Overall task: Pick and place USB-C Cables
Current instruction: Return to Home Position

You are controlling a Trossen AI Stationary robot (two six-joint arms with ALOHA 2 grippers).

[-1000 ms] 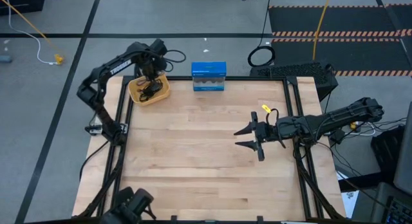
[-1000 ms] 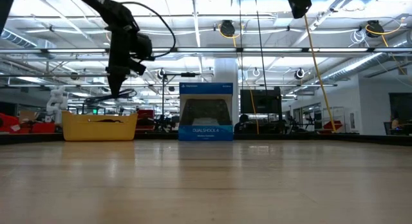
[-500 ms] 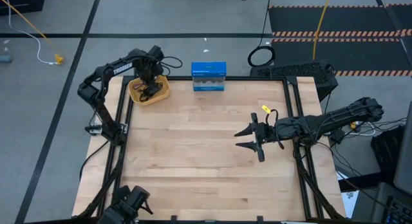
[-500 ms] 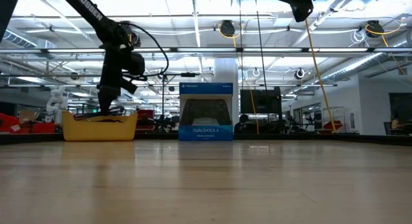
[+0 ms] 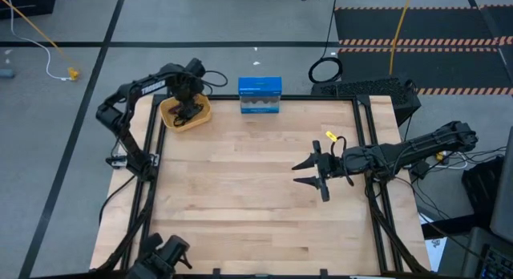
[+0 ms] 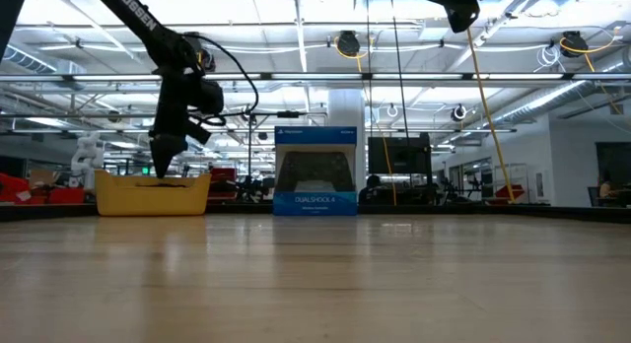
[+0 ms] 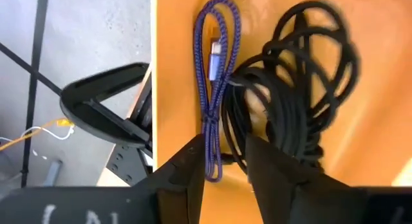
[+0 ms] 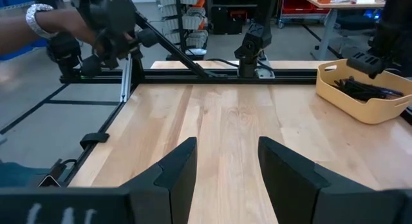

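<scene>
A yellow tray [image 5: 186, 112] sits at the table's far left corner. In the left wrist view a purple-blue cable [image 7: 215, 89] lies on the tray floor [image 7: 180, 69] next to a bundle of black cables [image 7: 302, 95]. My left gripper [image 7: 224, 166] hangs down into the tray [image 6: 153, 193] and is open. Its fingertips stand on either side of the purple-blue cable's near end. I cannot tell whether they touch it. My right gripper [image 5: 303, 171] is open and waits above the table's right middle, pointing left.
A blue DualShock box [image 5: 260, 95] stands upright at the far edge, right of the tray. A black ring-shaped coil [image 5: 325, 70] lies on the floor beyond the table. A person's arm [image 8: 38, 21] shows beyond the table's near side. Bare wood [image 5: 240, 183] spans the middle.
My left gripper has come down from above the yellow tray into it, shifting slightly toward the table's left, and has partly opened. The right arm has not moved.
</scene>
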